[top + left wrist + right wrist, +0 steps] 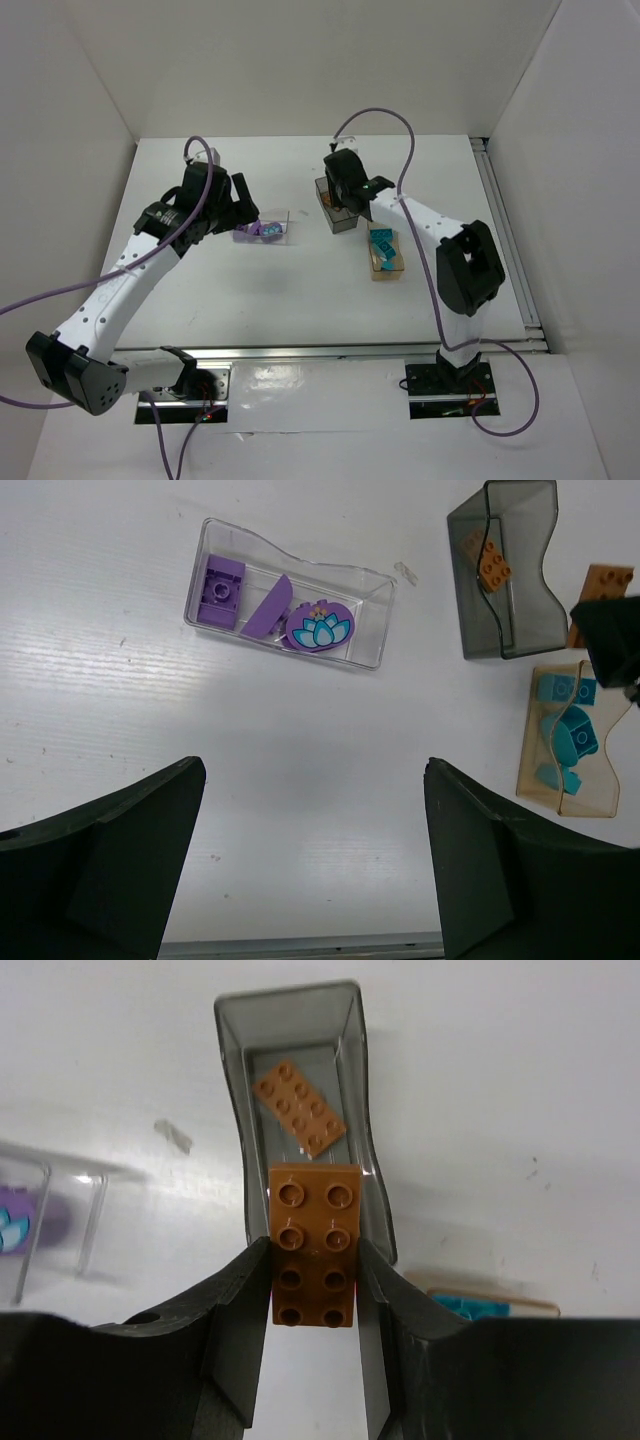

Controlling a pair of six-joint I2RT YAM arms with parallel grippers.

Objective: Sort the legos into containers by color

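Observation:
My right gripper (314, 1265) is shut on an orange-brown brick (314, 1242) and holds it over the near end of the smoky grey box (300, 1020), where another orange-brown brick (300, 1107) lies. In the top view that gripper (345, 190) is above the grey box (335, 212). My left gripper (312, 880) is open and empty above bare table, near the clear box (372, 610) holding purple pieces (222, 588) and an oval purple-teal piece (319, 630). The tan box (535, 770) holds teal bricks (570, 735).
The three boxes stand close together mid-table: clear (283, 237), grey, and tan (384, 270). White enclosure walls stand around the table. A metal rail (330, 348) runs along the near edge. A small clear scrap (405, 572) lies beside the clear box.

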